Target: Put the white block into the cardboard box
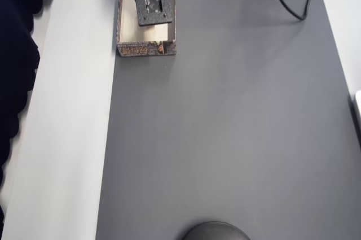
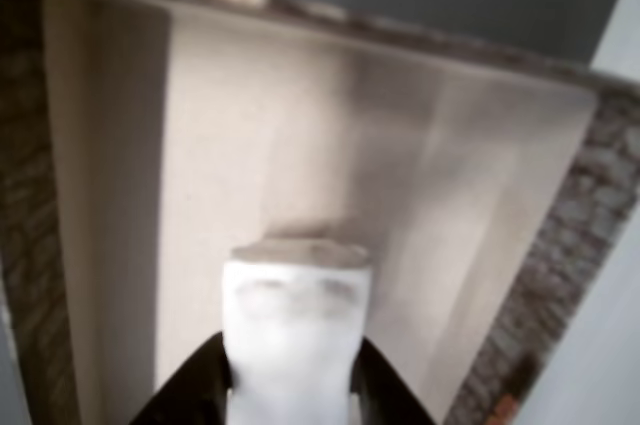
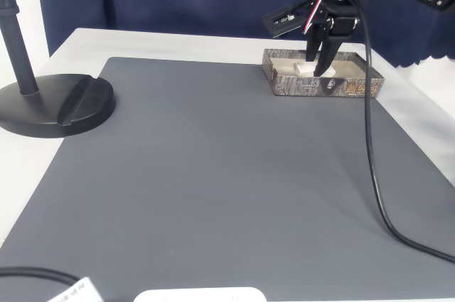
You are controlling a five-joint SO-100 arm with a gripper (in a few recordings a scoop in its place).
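- The overhead view is looking straight down, from well above the cardboard box [image 1: 145, 49].
- The wrist view is peering closely into the cardboard box [image 2: 300, 135].
- The fixed view is facing the cardboard box [image 3: 323, 85] obliquely across the mat.

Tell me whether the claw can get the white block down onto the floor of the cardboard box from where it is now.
Probably yes. The claw holds the white block inside the cardboard box, and the cream floor below looks bare in the wrist view.
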